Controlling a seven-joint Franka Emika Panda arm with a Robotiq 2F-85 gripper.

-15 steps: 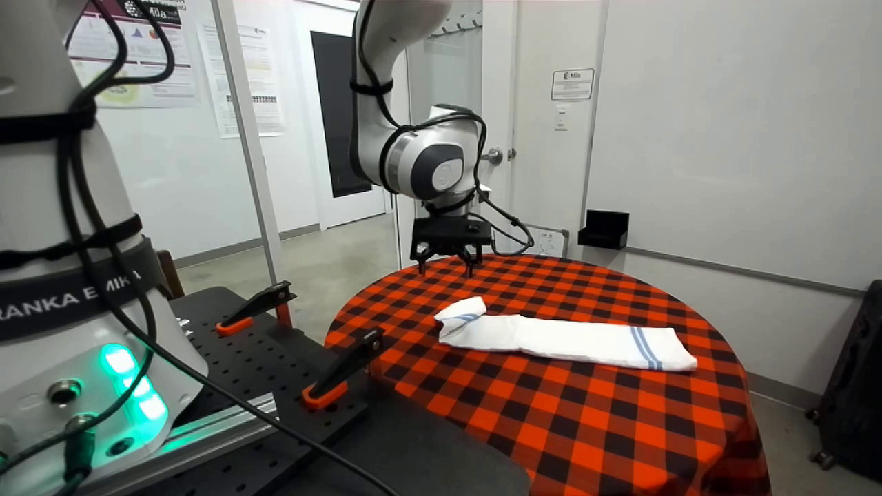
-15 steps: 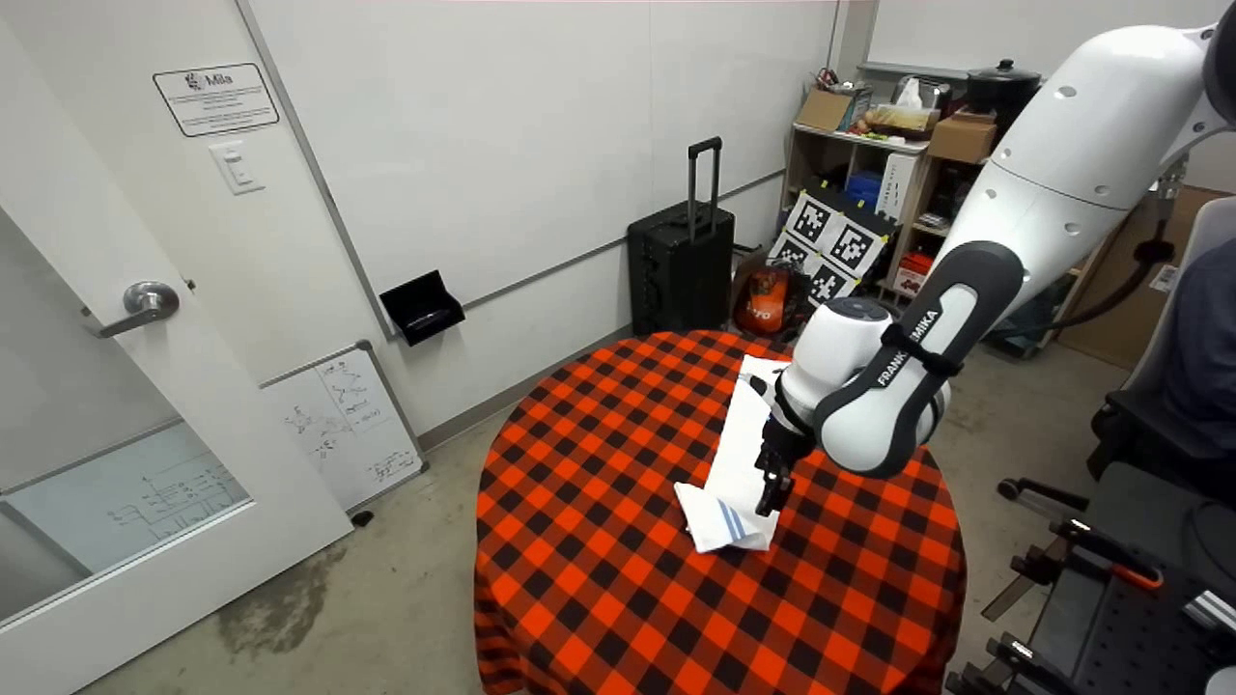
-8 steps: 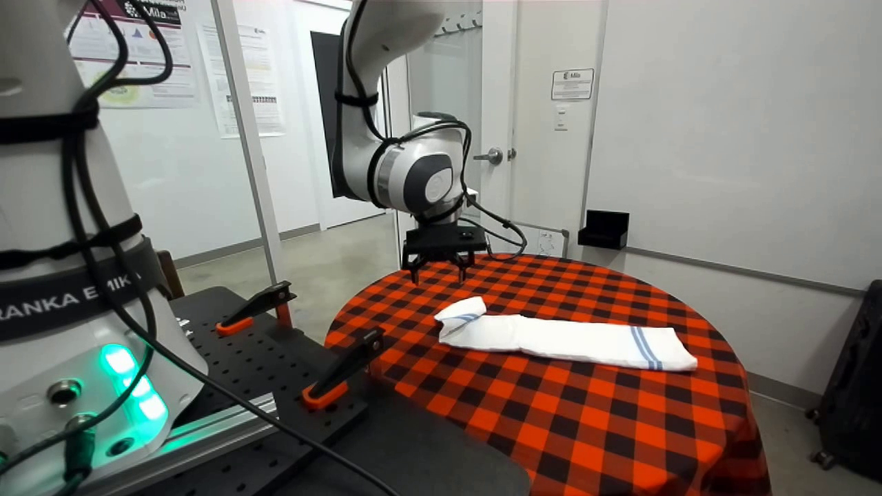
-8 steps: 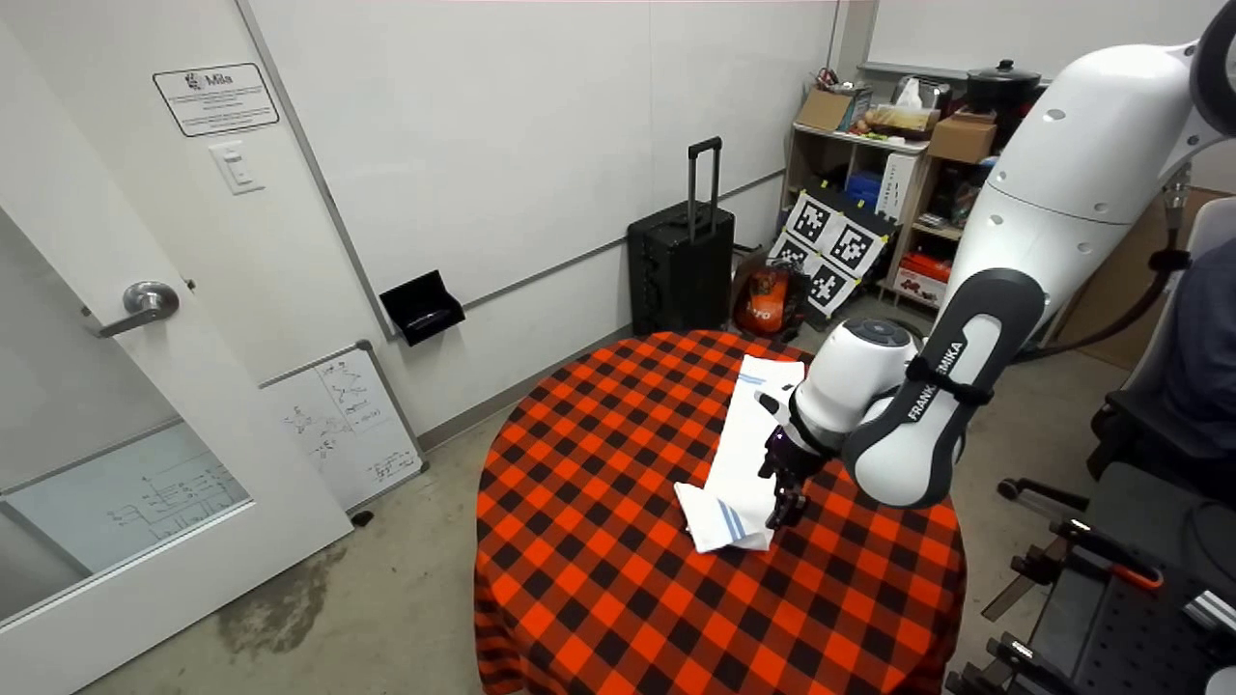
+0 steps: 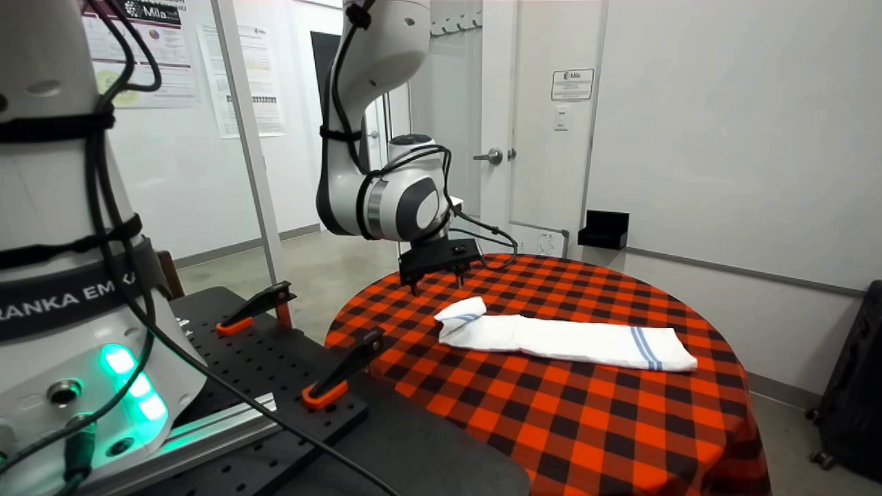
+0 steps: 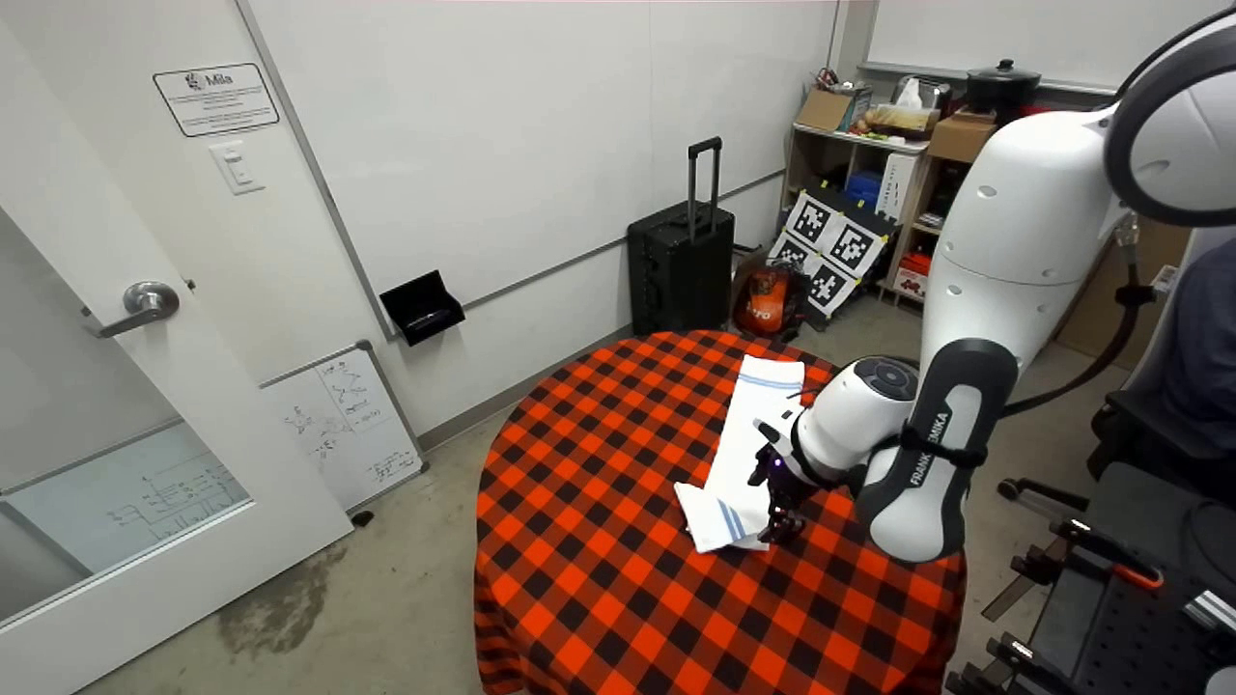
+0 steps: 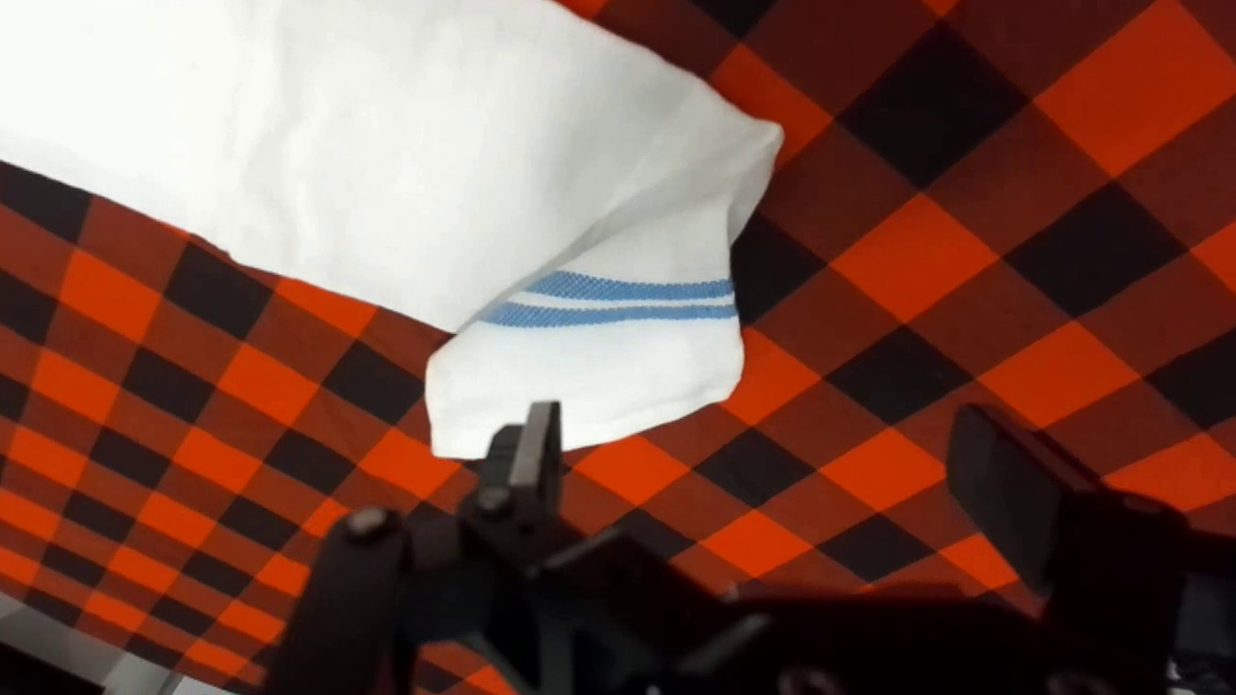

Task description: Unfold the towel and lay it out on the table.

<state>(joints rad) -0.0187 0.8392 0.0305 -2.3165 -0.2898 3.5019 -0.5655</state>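
Note:
The white towel with blue stripes lies as a long folded strip on the round table, in both exterior views [image 5: 572, 341] [image 6: 742, 449]. Its near end is folded over at an angle, with the corner and blue stripes turned up; this shows in the wrist view [image 7: 618, 367]. My gripper [image 5: 437, 288] is open and empty above the table, beside that folded end. In the wrist view the gripper [image 7: 758, 420] has its fingers wide apart, the left finger in front of the towel's folded edge. In an exterior view the gripper [image 6: 780, 526] overlaps the towel's side.
The table [image 5: 579, 441] has a red and black checked cloth. A black mounting bench [image 5: 441, 448] with clamps [image 5: 344, 368] stands beside it. A black suitcase [image 6: 681, 265] and a shelf [image 6: 859, 159] stand beyond the table.
My gripper has come down lower and shifted slightly toward the robot's base, and it has turned a little. It stays open. The towel has not moved.

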